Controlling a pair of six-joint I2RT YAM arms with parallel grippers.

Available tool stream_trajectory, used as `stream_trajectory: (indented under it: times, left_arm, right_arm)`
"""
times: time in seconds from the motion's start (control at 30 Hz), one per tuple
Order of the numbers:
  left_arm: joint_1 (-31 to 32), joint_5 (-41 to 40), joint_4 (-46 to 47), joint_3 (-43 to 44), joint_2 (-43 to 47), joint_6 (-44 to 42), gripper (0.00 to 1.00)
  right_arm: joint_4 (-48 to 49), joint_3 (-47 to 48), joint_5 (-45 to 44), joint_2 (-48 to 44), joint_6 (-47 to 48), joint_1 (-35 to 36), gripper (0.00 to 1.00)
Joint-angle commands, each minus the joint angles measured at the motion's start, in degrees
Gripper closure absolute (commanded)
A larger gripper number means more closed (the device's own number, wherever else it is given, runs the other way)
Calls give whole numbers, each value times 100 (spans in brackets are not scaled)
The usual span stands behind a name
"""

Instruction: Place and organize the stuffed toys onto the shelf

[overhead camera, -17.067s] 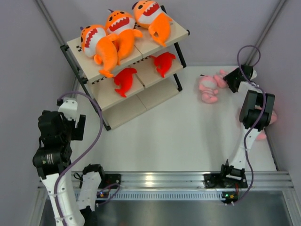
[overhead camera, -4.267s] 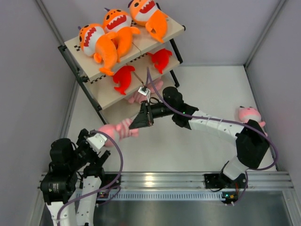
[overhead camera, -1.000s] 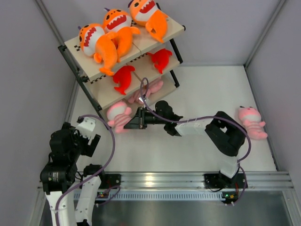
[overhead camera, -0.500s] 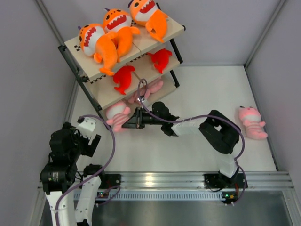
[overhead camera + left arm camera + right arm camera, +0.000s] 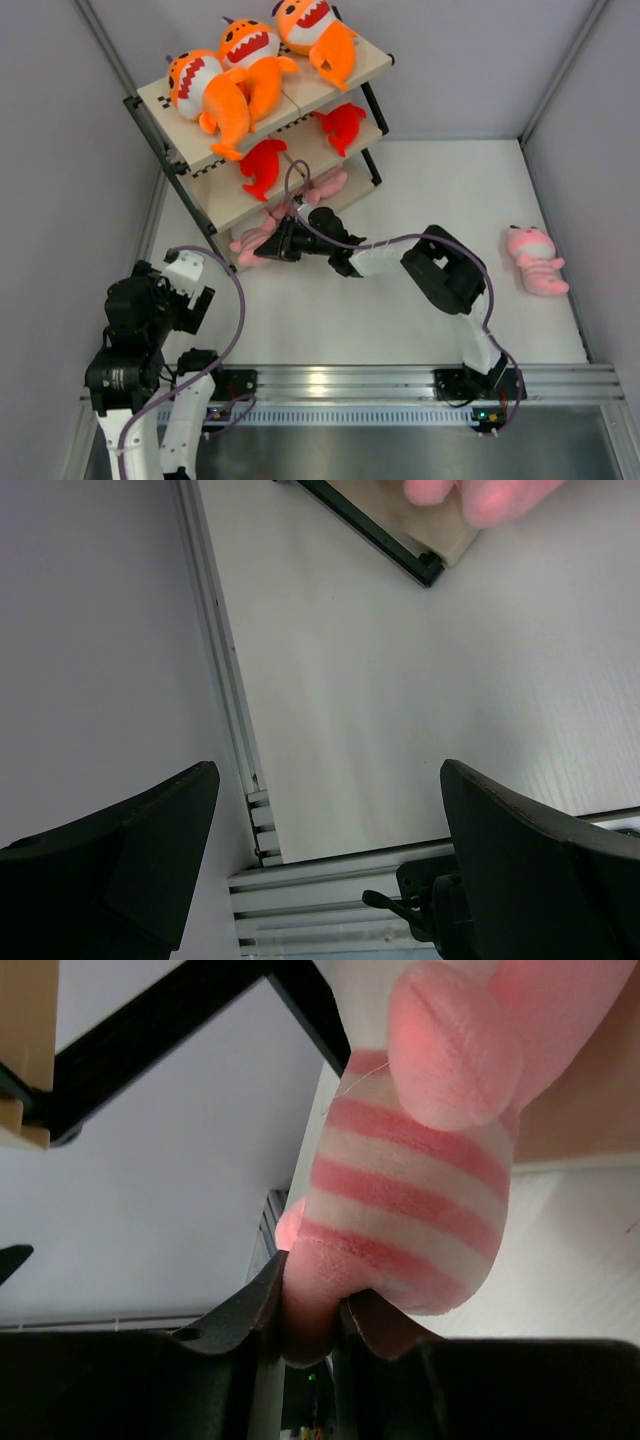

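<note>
The shelf (image 5: 330,90) stands at the back left, with three orange sharks (image 5: 245,75) on its top board and two red sharks (image 5: 265,165) on the middle board. A pink plush (image 5: 325,185) lies on the bottom board. My right gripper (image 5: 278,241) is shut on a pink striped plush (image 5: 252,243) and holds it at the front edge of the bottom board; the wrist view shows its end pinched between the jaws (image 5: 315,1310). Another pink plush (image 5: 535,262) lies on the table at the right. My left gripper (image 5: 185,290) is open and empty, near the left front.
Grey walls close in on the left, back and right. An aluminium rail (image 5: 340,380) runs along the near edge. The shelf's bottom corner (image 5: 435,565) shows at the top of the left wrist view, with pink plush above it.
My right gripper has carried the striped plush up and to the left, from the table at the right of the shelf onto the bottom board's edge. The left arm has moved down a little and turned.
</note>
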State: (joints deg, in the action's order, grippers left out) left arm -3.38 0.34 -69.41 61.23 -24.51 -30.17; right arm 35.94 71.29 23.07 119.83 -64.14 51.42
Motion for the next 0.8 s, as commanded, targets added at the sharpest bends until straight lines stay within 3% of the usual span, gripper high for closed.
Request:
stream_trajectory:
  times: [0.0, 0.2, 0.33, 0.43, 0.77]
  left_arm:
    - [4, 36, 287, -59, 43, -32, 1]
    - [-5, 28, 296, -120, 61, -76, 1]
    - [-5, 28, 287, -129, 69, -68, 1]
    - [-5, 28, 287, -164, 78, -76, 1]
    - [-5, 28, 287, -261, 105, -103, 1]
  right_arm:
    - [-44, 412, -338, 224, -168, -140, 80]
    - [-61, 825, -127, 532, -213, -194, 80]
    - [-35, 677, -416, 454, -458, -255, 56]
    - [158, 106, -960, 113, -669, -343, 49]
    - [298, -845, -1982, -549, -661, -343, 51]
